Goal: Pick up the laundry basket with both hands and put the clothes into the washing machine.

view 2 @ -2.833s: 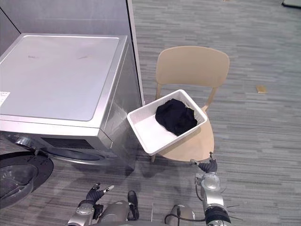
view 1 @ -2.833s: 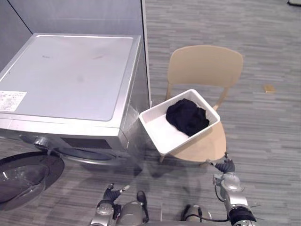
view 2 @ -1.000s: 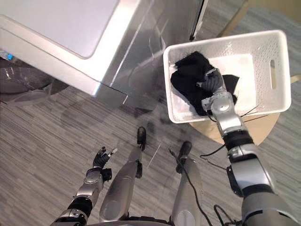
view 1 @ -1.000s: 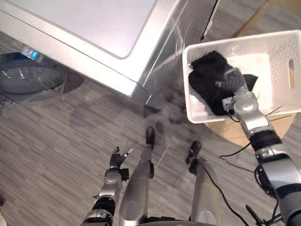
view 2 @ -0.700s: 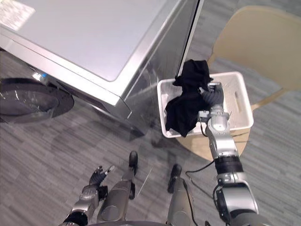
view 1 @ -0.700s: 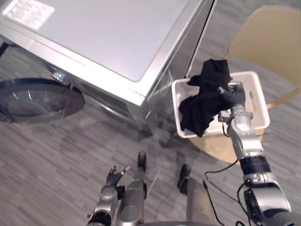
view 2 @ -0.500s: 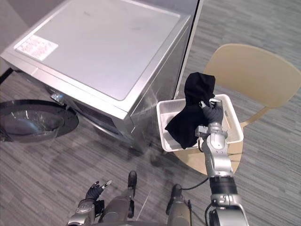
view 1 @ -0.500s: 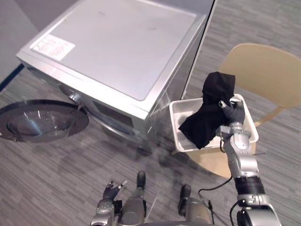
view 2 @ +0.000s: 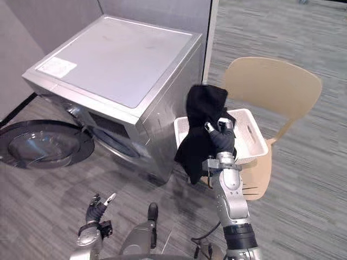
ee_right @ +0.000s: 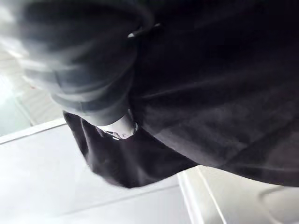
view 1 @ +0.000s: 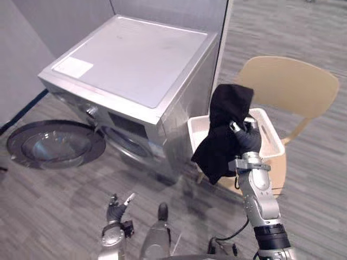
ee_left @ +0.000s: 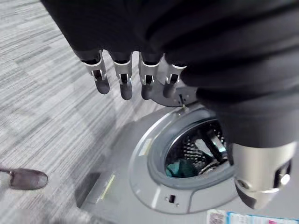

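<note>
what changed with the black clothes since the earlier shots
The right hand reached into the basket, closed on the black garment and lifted it out; it now hangs from the raised hand. The basket stayed on the chair, the washer door stayed open, and the left hand stayed low and open.

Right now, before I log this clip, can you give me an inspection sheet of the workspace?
Surface: grey plank floor.
Job's things: black garment hangs over the white laundry basket, which sits on a wooden chair; washing machine beside it, round door swung open.
Clutter: nothing seen.
Hands: right hand, fingers curled on the garment; left hand low, open, empty.
Cables: black cable looping below the right arm.
Surroundings: grey partition walls behind the machine.
</note>
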### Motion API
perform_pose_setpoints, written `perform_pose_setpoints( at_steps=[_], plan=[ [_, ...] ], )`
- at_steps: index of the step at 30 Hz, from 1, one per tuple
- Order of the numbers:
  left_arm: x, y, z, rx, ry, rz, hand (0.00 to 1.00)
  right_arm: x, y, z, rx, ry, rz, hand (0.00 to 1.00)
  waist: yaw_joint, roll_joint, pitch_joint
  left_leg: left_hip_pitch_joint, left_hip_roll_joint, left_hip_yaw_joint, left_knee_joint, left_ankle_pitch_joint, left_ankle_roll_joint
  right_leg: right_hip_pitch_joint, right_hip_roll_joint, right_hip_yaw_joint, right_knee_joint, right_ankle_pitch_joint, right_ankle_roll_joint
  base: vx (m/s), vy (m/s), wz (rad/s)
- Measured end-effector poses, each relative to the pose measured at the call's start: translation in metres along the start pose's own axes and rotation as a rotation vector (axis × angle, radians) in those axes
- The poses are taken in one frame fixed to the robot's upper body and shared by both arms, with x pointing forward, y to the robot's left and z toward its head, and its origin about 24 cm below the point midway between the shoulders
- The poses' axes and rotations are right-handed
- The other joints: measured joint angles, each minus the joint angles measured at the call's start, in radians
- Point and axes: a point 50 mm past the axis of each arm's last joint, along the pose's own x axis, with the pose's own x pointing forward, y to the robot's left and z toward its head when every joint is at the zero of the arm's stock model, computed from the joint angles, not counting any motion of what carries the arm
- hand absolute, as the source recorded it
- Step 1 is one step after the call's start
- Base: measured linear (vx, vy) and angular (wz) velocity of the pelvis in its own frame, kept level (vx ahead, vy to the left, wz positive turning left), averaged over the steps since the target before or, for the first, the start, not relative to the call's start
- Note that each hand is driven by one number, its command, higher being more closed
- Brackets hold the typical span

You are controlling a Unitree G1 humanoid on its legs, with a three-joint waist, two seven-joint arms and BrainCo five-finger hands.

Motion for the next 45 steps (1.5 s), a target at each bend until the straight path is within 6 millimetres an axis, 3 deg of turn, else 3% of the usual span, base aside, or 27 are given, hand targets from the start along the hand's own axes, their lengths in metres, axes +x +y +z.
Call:
perform_pose_setpoints(
  at_steps=[1,3,5,6,9,10,11,12,14,16,21,23,24,33,34,41,45],
  plan=[
    [-0.001,-0.009,0.014,-0.004,-0.059,-0.040,0.00,0.001,-0.003,0.002,-0.020,-0.006,0.009,1.00,-0.004,-0.010,0.003,-0.001,-0.006,0.012,-0.032,-0.111,0.013,0.005,-0.020,-0.045,-0.034,0.019,-0.030,-0.21,-0.123,0.99],
    [-0.005,-0.021,0.036,-0.014,-0.168,-0.103,0.00,0.007,-0.002,0.007,-0.037,-0.024,0.033,1.00,-0.019,-0.031,0.010,-0.011,-0.050,0.040,0.033,-0.104,0.011,0.005,-0.065,-0.080,-0.060,0.045,-0.040,-0.17,-0.080,0.89],
    [-0.011,-0.032,0.054,-0.014,-0.256,-0.156,0.00,0.012,0.001,0.011,-0.042,-0.044,0.049,1.00,-0.022,-0.020,0.005,0.025,-0.072,0.046,0.199,-0.107,0.014,-0.002,-0.079,-0.103,-0.066,0.060,-0.046,-0.11,-0.066,0.50],
    [-0.013,-0.036,0.064,-0.007,-0.311,-0.178,0.00,0.015,0.004,0.011,-0.043,-0.044,0.067,1.00,-0.026,-0.006,-0.003,0.073,-0.072,0.050,0.228,-0.148,0.010,-0.001,-0.078,-0.115,-0.066,0.064,-0.045,-0.07,0.003,0.31],
    [-0.016,-0.050,0.089,0.032,-0.432,-0.255,0.00,0.027,0.017,0.008,-0.044,-0.030,0.127,1.00,-0.042,0.000,-0.007,0.115,-0.075,0.046,0.165,-0.150,0.004,0.006,-0.079,-0.132,-0.095,0.091,-0.042,-0.11,0.050,0.19],
    [-0.019,-0.067,0.102,0.096,-0.501,-0.319,0.00,0.028,0.025,0.009,-0.041,-0.032,0.174,1.00,-0.051,0.009,-0.013,0.166,-0.082,0.048,0.086,-0.145,-0.001,0.029,-0.077,-0.148,-0.122,0.107,-0.023,-0.05,0.071,0.14],
    [-0.020,-0.070,0.104,0.103,-0.514,-0.332,0.00,0.028,0.026,0.009,-0.040,-0.032,0.178,1.00,-0.054,0.011,-0.014,0.175,-0.083,0.048,0.069,-0.144,-0.005,0.032,-0.076,-0.150,-0.125,0.109,-0.021,-0.05,0.121,0.28],
    [-0.023,-0.084,0.116,0.134,-0.569,-0.377,0.00,0.028,0.030,0.008,-0.029,-0.028,0.191,1.00,-0.053,0.002,-0.022,0.191,-0.089,0.044,0.019,-0.120,-0.025,0.036,-0.083,-0.155,-0.137,0.119,-0.005,-0.05,0.112,0.20],
    [-0.027,-0.100,0.133,0.199,-0.658,-0.430,0.00,0.027,0.045,0.007,0.006,-0.023,0.241,1.00,-0.050,-0.011,-0.034,0.195,-0.101,0.043,-0.017,-0.103,-0.017,0.042,-0.087,-0.157,-0.171,0.149,0.006,-0.05,0.154,0.11],
    [-0.032,-0.114,0.146,0.263,-0.738,-0.462,0.00,0.027,0.077,0.008,0.069,-0.019,0.362,1.00,-0.051,-0.013,-0.036,0.234,-0.118,0.048,-0.060,-0.075,-0.006,0.078,-0.090,-0.148,-0.217,0.180,0.023,-0.01,0.112,-0.05],
    [-0.040,-0.129,0.152,0.316,-0.805,-0.479,0.00,0.007,0.152,0.012,0.227,0.007,0.653,1.00,-0.051,-0.028,-0.070,0.285,-0.127,0.056,-0.119,-0.052,0.000,0.126,-0.089,-0.145,-0.278,0.208,0.033,0.03,0.042,-0.03],
    [-0.040,-0.135,0.151,0.340,-0.813,-0.489,0.00,-0.002,0.165,0.008,0.262,0.040,0.710,1.00,-0.048,-0.038,-0.077,0.287,-0.126,0.055,-0.119,-0.051,-0.001,0.143,-0.086,-0.146,-0.306,0.222,0.033,0.02,0.010,0.01],
    [-0.040,-0.137,0.152,0.358,-0.822,-0.476,1.00,-0.006,0.170,0.002,0.279,0.078,0.733,1.00,-0.048,-0.042,-0.081,0.287,-0.125,0.055,-0.119,-0.051,-0.002,0.148,-0.082,-0.145,-0.320,0.229,0.033,0.00,0.000,0.00],
    [-0.032,-0.135,0.141,0.421,-0.789,-0.444,1.00,-0.012,0.171,-0.010,0.335,0.167,0.740,1.00,-0.052,-0.043,-0.083,0.284,-0.110,0.046,-0.120,-0.045,-0.012,0.175,-0.053,-0.146,-0.389,0.272,0.019,-0.01,0.001,-0.02],
    [-0.031,-0.134,0.141,0.422,-0.788,-0.440,1.00,-0.012,0.171,-0.010,0.340,0.171,0.741,0.00,-0.052,-0.043,-0.084,0.280,-0.105,0.043,-0.120,-0.043,-0.015,0.174,-0.048,-0.148,-0.392,0.273,0.018,-0.01,-0.028,0.03],
    [-0.026,-0.127,0.134,0.406,-0.740,-0.413,1.00,-0.022,0.159,-0.023,0.368,0.216,0.683,0.00,-0.049,-0.044,-0.101,0.274,-0.100,0.039,-0.120,-0.039,-0.020,0.176,-0.035,-0.151,-0.403,0.273,0.017,0.00,-0.007,0.01],
    [-0.017,-0.108,0.126,0.326,-0.661,-0.318,1.00,-0.023,0.130,-0.035,0.323,0.229,0.573,0.00,-0.050,-0.045,-0.101,0.276,-0.104,0.039,-0.122,-0.039,-0.020,0.177,-0.035,-0.152,-0.403,0.273,0.017,0.00,0.000,0.00]
  ],
)
